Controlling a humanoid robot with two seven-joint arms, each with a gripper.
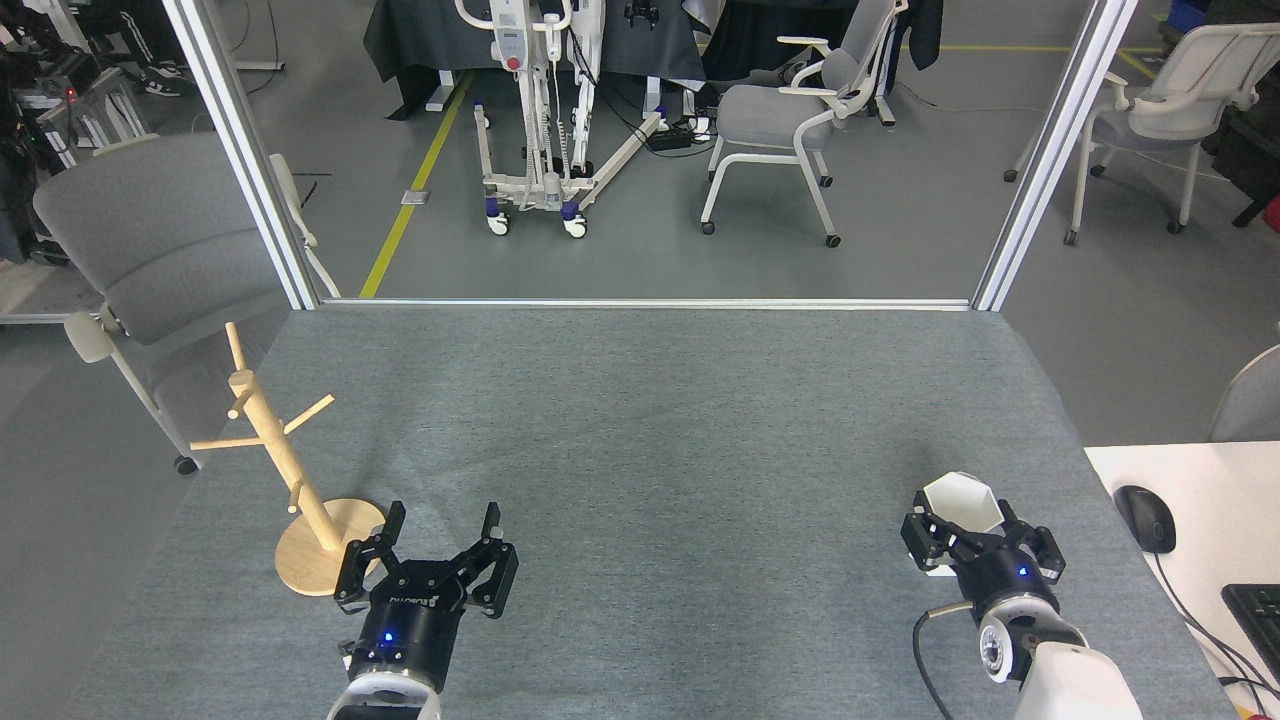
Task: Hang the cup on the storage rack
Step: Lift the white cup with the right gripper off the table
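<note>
The white faceted cup stands upright on the grey table at the near right. My right gripper has reached it from the near side and is open, with one finger on each side of the cup's lower half, which it hides. The wooden storage rack stands at the near left on its round base, its pegs bare. Just right of that base my left gripper hovers open and holds nothing.
A white desk with a black mouse and a keyboard adjoins the table's right edge. A grey chair stands past the left edge, behind the rack. Two metal frame posts rise at the table's far corners.
</note>
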